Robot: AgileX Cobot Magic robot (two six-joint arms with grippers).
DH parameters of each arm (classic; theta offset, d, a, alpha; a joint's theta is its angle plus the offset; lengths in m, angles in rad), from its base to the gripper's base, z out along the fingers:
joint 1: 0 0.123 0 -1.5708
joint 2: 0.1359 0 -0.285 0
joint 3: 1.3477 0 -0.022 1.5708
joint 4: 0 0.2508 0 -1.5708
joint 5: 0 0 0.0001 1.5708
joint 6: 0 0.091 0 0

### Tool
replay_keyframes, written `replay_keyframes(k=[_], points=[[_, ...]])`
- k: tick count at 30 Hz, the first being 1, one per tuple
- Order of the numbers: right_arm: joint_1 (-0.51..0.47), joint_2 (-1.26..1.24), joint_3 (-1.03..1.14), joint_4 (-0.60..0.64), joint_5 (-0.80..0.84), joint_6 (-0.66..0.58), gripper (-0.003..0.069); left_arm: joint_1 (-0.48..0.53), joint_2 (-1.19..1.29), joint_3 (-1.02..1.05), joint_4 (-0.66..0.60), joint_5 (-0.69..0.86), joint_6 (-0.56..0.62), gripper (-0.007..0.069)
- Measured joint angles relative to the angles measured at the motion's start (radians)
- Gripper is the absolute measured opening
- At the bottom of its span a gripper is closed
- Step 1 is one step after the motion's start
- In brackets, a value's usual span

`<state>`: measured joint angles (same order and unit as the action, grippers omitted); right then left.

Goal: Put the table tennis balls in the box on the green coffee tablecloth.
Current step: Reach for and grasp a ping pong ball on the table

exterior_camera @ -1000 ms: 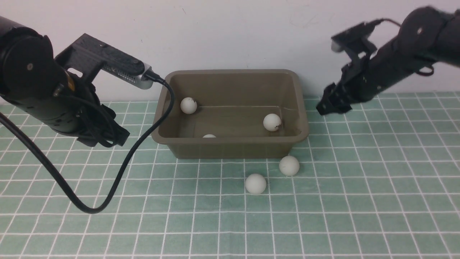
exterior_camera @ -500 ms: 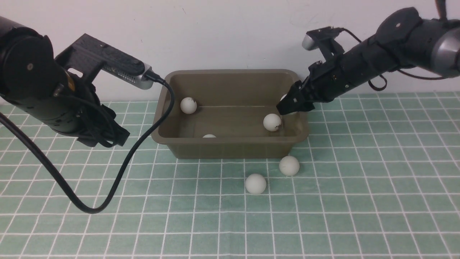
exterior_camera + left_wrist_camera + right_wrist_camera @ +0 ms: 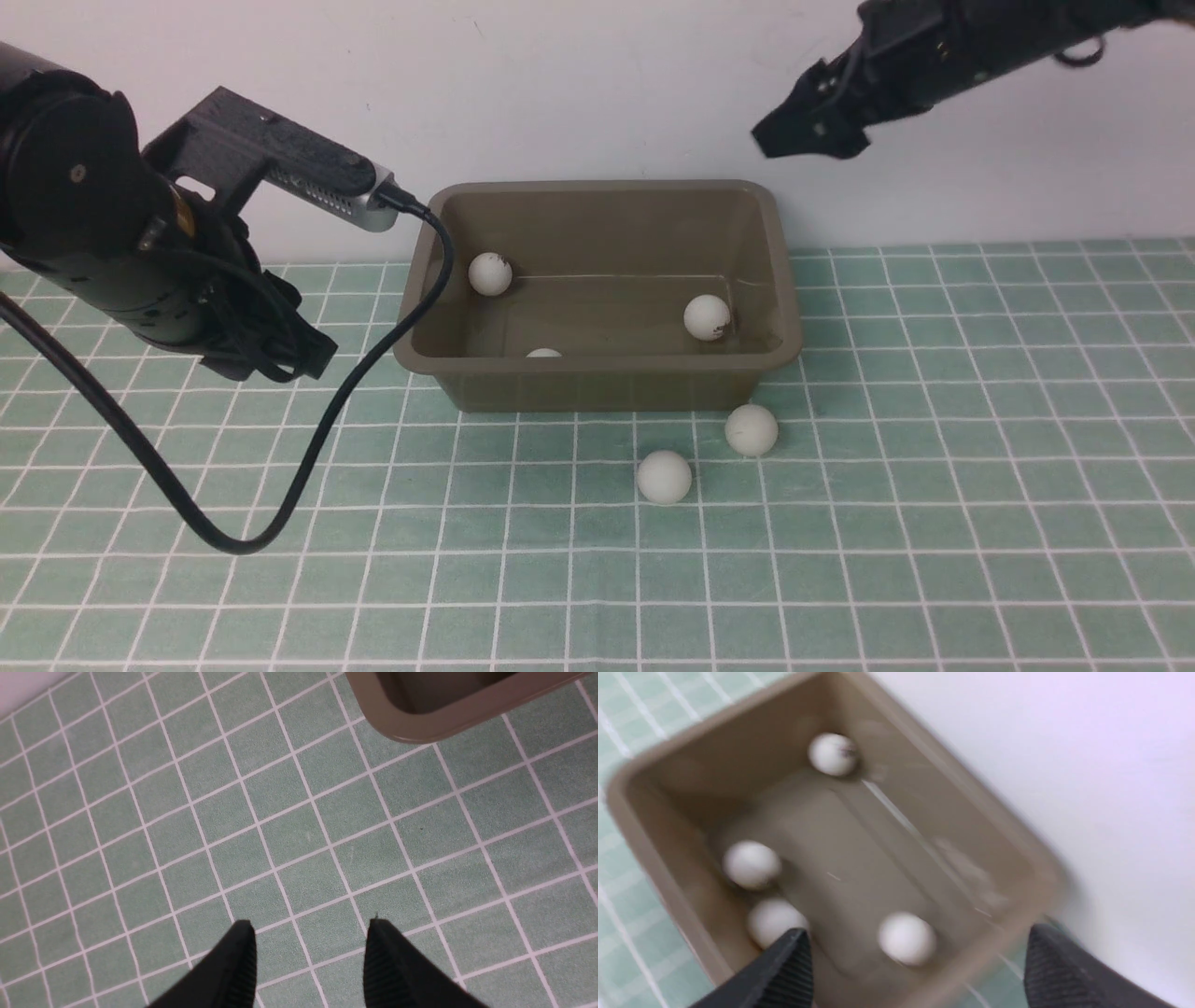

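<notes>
The green coffee tablecloth (image 3: 934, 523) is lying flat, with open room in front of the box (image 3: 597, 387) and to its left and right. The right gripper (image 3: 780, 142) is hovering high over the box's far right corner, its jaws standing wide apart and empty. The left gripper (image 3: 308, 926) is hanging high off the box's left side, jaws apart with nothing between them.

Of the table tennis balls, the right wrist view is showing four inside the box. Two are resting on the cloth outside it: one ball (image 3: 751, 429) just before the front wall at the right end, the other ball (image 3: 664, 477) a little further out. Both are lying below and robot-ward of the right gripper, probably the better-placed one. Being round, they have no long axis. The wall is crowding the closer ball.
</notes>
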<state>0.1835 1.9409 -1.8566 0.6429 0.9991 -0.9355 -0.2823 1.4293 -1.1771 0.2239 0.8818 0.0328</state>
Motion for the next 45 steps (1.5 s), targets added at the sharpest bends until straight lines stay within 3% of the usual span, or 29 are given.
replay_keyframes(k=[5, 10, 15, 20, 22, 29, 36, 45], points=[[0.000, -0.151, -0.003, -0.263, 0.097, 0.194, 0.0531, 0.000, 0.000, 0.000, 0.000, -0.011, 0.000, 0.0288], [0.000, -0.226, 0.023, -0.280, 0.203, 0.346, 0.0529, 0.000, 0.000, 0.000, 0.000, -0.026, 0.000, 0.0288], [0.000, -0.271, 0.151, -0.285, 0.196, 0.383, 0.0528, 0.000, 0.000, 0.000, 0.000, -0.026, 0.000, 0.0288], [0.000, -0.345, 0.396, -0.253, 0.129, 0.381, 0.0528, 0.000, 0.000, 0.000, 0.000, -0.026, 0.000, 0.0288], [0.000, -0.394, 0.581, -0.190, 0.020, 0.344, 0.0528, 0.000, 0.000, 0.000, 0.000, -0.026, 0.000, 0.0288], [0.063, -0.420, 0.881, 0.000, -0.281, 0.204, 0.0528, 0.000, 0.000, 0.000, 0.000, -0.027, 0.000, 0.0288], [0.190, -0.315, 0.900, 0.042, -0.495, 0.154, 0.0528, 0.000, 0.000, 0.000, -0.001, -0.024, 0.000, 0.0288], [0.198, -0.146, 0.900, 0.153, -0.692, 0.121, 0.0528, 0.000, 0.000, 0.000, -0.003, -0.026, 0.000, 0.0288]])
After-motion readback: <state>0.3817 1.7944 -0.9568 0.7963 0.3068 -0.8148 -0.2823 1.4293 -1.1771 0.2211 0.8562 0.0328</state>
